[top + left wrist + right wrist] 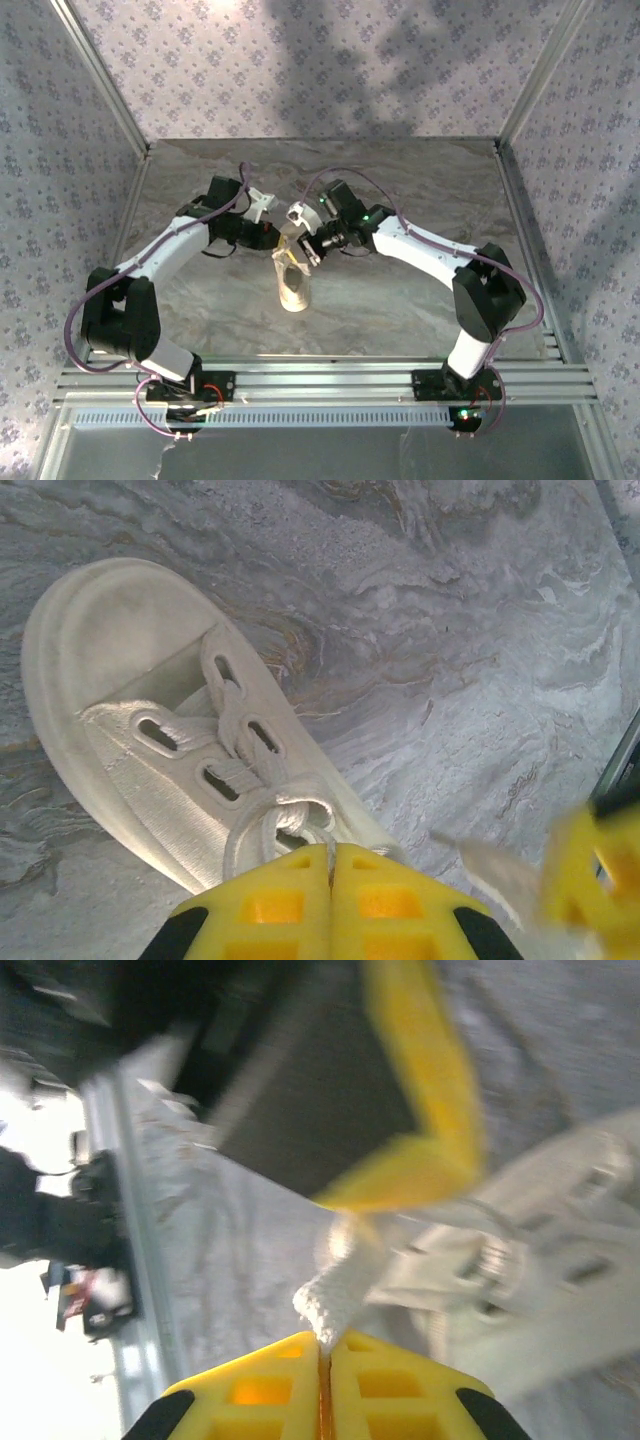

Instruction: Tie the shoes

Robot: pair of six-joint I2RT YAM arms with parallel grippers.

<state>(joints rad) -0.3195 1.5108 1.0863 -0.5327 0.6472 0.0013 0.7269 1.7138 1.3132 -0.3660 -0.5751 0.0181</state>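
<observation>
The cream-white shoe (292, 287) stands mid-table, toe toward the back wall. In the left wrist view the shoe (140, 710) lies below my yellow fingers, and its white laces (268, 810) cross into a loose knot at the top eyelets. My left gripper (330, 852) is shut on a thin strand of lace rising from that knot. My right gripper (323, 1340) is shut on a thick white lace end (338, 1295), with the blurred shoe (560, 1260) to its right. From above, the left gripper (272, 238) and right gripper (305, 250) meet close together over the shoe's opening.
The marbled grey table (400, 300) is walled by patterned panels with metal posts. A metal rail (330, 385) runs along the near edge at the arm bases. The right gripper's yellow finger (600, 880) is blurred in the left wrist view; the left gripper's finger (430, 1110) looms in the right wrist view.
</observation>
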